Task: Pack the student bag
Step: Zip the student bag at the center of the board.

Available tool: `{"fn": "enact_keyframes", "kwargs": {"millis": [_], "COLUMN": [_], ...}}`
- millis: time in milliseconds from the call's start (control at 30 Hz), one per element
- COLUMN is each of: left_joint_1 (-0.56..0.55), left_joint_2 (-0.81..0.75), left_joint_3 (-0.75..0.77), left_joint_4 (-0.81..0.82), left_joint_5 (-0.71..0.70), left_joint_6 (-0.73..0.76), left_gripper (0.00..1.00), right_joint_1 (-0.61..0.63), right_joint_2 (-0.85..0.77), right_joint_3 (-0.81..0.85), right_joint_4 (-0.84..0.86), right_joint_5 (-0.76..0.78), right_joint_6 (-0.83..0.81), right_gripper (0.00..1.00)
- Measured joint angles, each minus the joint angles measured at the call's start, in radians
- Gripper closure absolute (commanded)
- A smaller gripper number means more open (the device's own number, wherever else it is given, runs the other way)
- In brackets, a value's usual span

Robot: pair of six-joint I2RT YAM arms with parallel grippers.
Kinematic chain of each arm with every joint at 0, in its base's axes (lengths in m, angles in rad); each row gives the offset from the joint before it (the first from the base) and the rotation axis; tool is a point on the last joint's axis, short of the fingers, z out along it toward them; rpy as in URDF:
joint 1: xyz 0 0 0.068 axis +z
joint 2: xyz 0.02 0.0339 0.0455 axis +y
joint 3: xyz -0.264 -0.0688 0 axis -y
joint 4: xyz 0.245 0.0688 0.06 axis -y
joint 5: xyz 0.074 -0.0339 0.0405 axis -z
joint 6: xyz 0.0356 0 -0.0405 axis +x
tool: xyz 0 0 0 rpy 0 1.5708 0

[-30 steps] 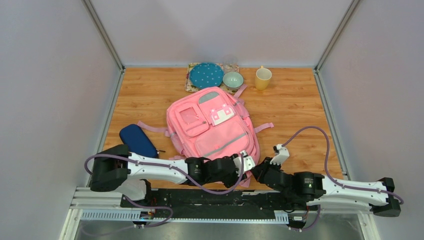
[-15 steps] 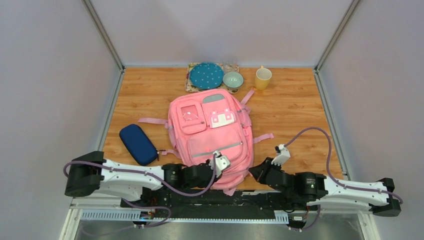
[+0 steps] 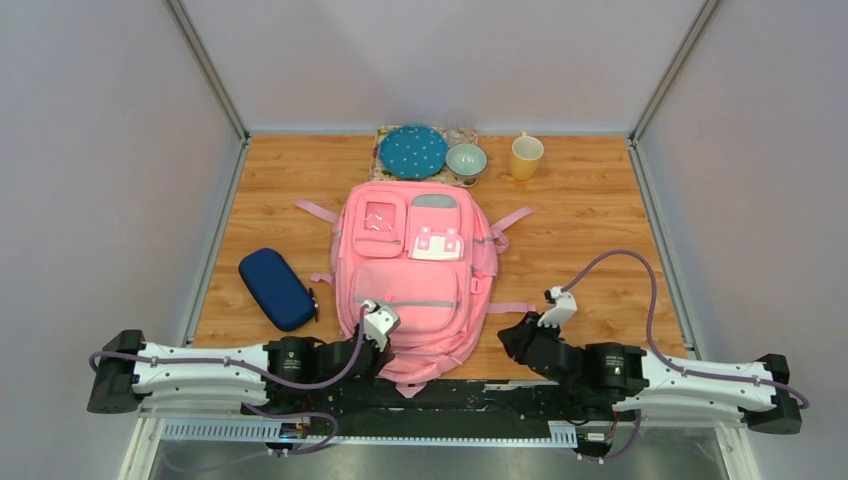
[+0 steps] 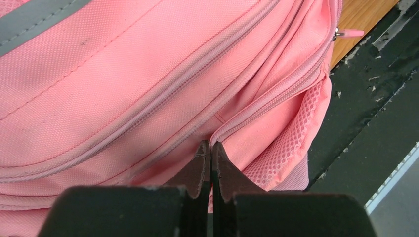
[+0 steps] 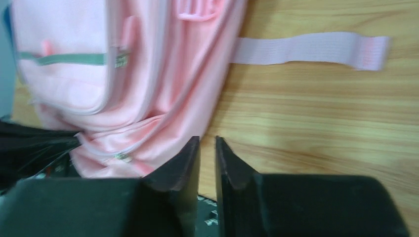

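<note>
Pale grey walls (image 3: 100, 150) close in three sides of a wood-grain table (image 3: 600, 230).

- Large pink fabric backpack (image 3: 415, 290), with grey zip trims and a white-pink patch, lies front-up at mid-table. Its top end is toward the far edge and its bottom end reaches the near edge, between the two arms.
- Left arm (image 3: 200, 365) lies low along the near edge, reaching right to the bag's near-left corner. Left gripper (image 4: 211, 148): fingers pressed together, a fold of pink fabric beside a zip seam pinched at the tips. Pink mesh side pocket (image 4: 286, 148) sits just right of them.
- Right arm (image 3: 690, 378) lies along the near edge, reaching left. Right gripper (image 5: 207, 140): fingers barely parted, a thin gap showing, nothing between them. It hangs over bare wood just beside the bag's right edge, not touching it.
- Flat pink strap (image 5: 311, 49) trails from the bag's right side across the wood.
- Navy-blue oval zip pouch (image 3: 277, 288) lies left of the bag, apart from it.
- Far edge, left to right: round teal dotted plate (image 3: 412, 150), small pale green bowl (image 3: 466, 159), yellow mug (image 3: 525, 156), the mug well apart from the bag. Clear glass (image 3: 461, 128) stands behind the bowl
</note>
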Motion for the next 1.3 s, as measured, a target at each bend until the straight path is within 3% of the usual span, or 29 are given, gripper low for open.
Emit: {"fn": "enact_keyframes", "kwargs": {"millis": [33, 133, 300, 500, 833, 1300], "left_joint_1": [0.000, 0.000, 0.001, 0.001, 0.001, 0.001], "left_joint_2": [-0.008, 0.005, 0.078, 0.176, 0.222, 0.182], "left_joint_3": [-0.003, 0.002, 0.063, 0.145, 0.170, 0.170], "left_joint_4": [0.000, 0.000, 0.003, 0.011, 0.015, 0.022], "left_joint_5": [0.001, 0.003, 0.040, 0.081, 0.089, 0.087], "left_joint_6": [0.000, 0.005, 0.034, 0.081, 0.109, 0.109], "left_gripper": [0.88, 0.69, 0.58, 0.56, 0.56, 0.56], "right_joint_1": [0.000, -0.001, -0.001, 0.002, 0.002, -0.045], "right_joint_2": [0.005, 0.041, 0.187, 0.376, 0.445, 0.594], "right_joint_3": [-0.001, -0.001, 0.016, 0.058, 0.061, 0.061], "right_joint_4": [0.056, 0.235, 0.404, 0.494, 0.544, 0.647], "right_joint_5": [-0.027, -0.151, -0.324, -0.445, -0.457, -0.459], "right_joint_6": [-0.053, -0.194, -0.345, -0.439, -0.515, -0.626], "right_gripper": [0.66, 0.55, 0.53, 0.50, 0.50, 0.71]}}
